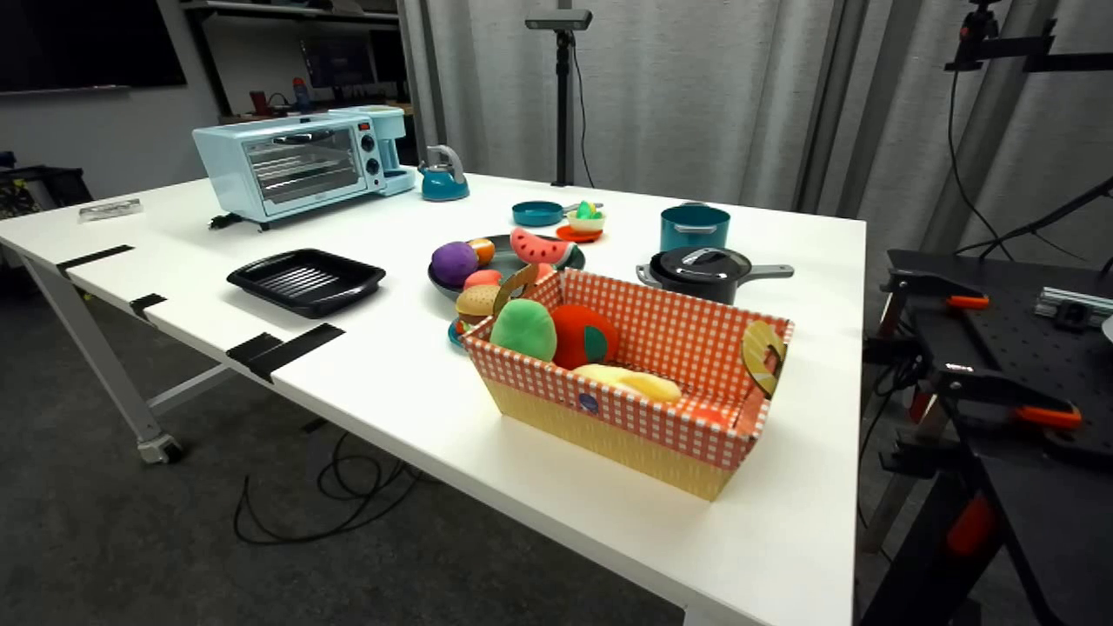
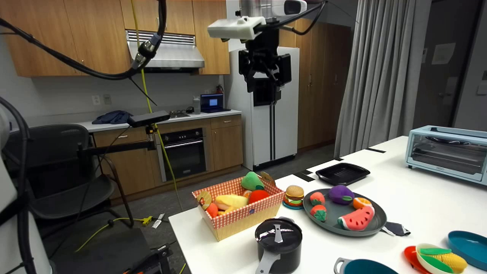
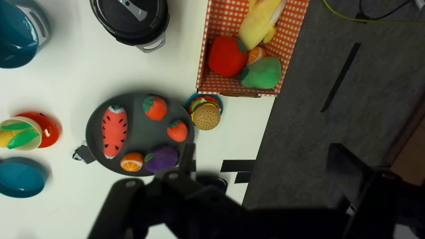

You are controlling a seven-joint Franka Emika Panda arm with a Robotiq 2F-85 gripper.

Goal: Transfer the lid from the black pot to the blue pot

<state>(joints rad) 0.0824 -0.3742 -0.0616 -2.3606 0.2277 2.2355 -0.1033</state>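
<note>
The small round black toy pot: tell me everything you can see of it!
The black pot looks like plastic, with a long grey handle and a grey loop opposite. A dark lid with a grey strap grip covers it. It stands upright on the white table, between the red-checked basket and cylindrical teal-blue pot, touching neither.

In an exterior view, the blue pot (image 1: pixel 694 235) was partly hidden behind the black pot (image 1: pixel 709 289), and this one behind the basket (image 1: pixel 600 435). The black pot's handle (image 2: pixel 267 262) and the blue pot were cut by the lower edge in an exterior view. In the wrist view, both pots were cut, and the tray (image 3: pixel 212 181) was largely hidden by the blurred gripper (image 3: pixel 263 157).
</note>
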